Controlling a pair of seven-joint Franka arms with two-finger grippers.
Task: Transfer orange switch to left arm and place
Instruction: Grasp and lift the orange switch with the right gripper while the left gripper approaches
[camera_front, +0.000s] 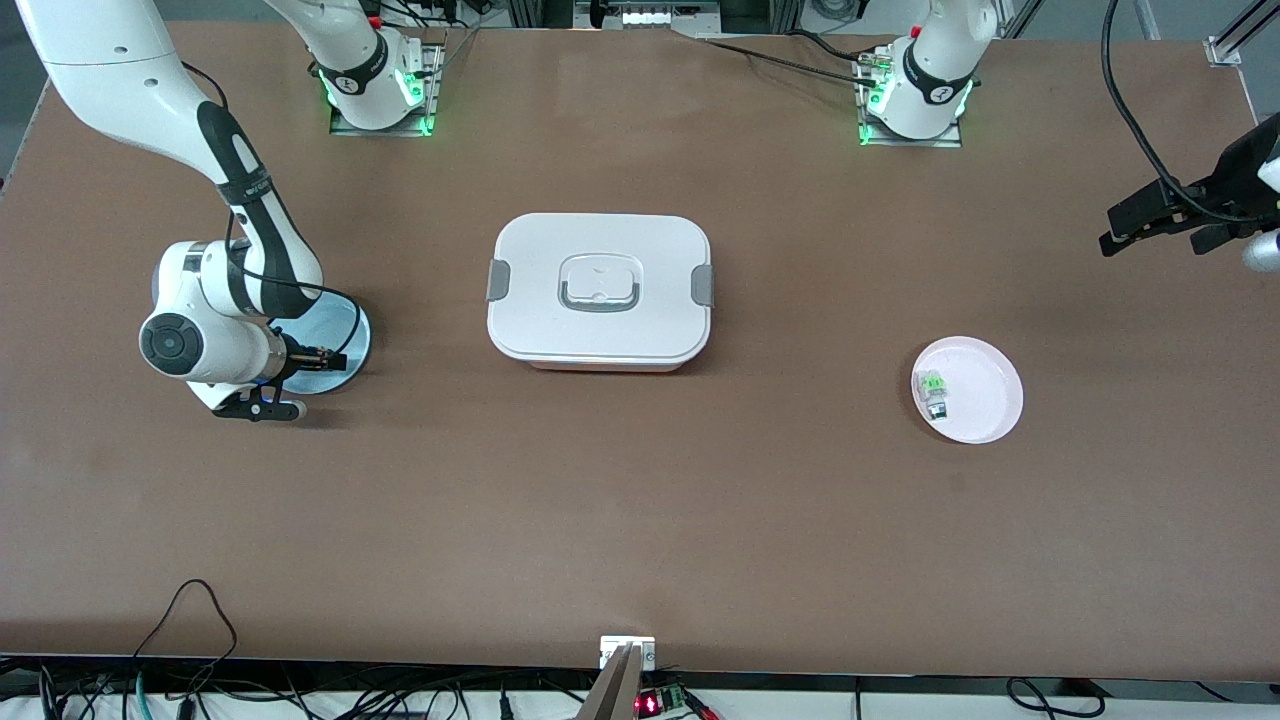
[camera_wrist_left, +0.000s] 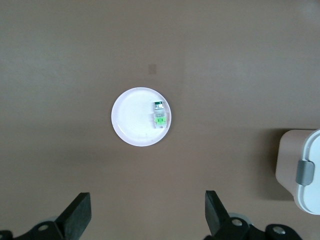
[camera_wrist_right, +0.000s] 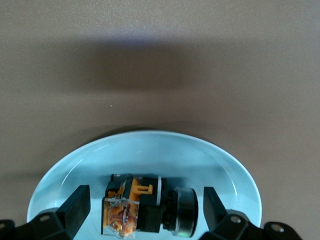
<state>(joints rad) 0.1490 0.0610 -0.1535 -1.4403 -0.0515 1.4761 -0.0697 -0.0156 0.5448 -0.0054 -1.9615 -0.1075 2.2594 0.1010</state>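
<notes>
The orange switch (camera_wrist_right: 142, 210) lies on its side in a light blue saucer (camera_wrist_right: 150, 155), its orange and clear end beside a black body with a round cap. My right gripper (camera_wrist_right: 146, 200) is low over that saucer (camera_front: 356, 328), open, with one finger on each side of the switch and a gap on both sides. In the front view the right hand hides most of the switch. The white lidded box (camera_front: 598, 290) stands mid-table. My left gripper (camera_front: 1112, 228) hangs open and empty, high over the left arm's end of the table.
A pale pink saucer (camera_front: 985, 405) with a green-and-clear component (camera_front: 932, 388) sits toward the left arm's end, nearer the front camera than the box; the left wrist view shows the saucer (camera_wrist_left: 131, 120) and one corner of the box (camera_wrist_left: 305, 172). Cables run along the front table edge.
</notes>
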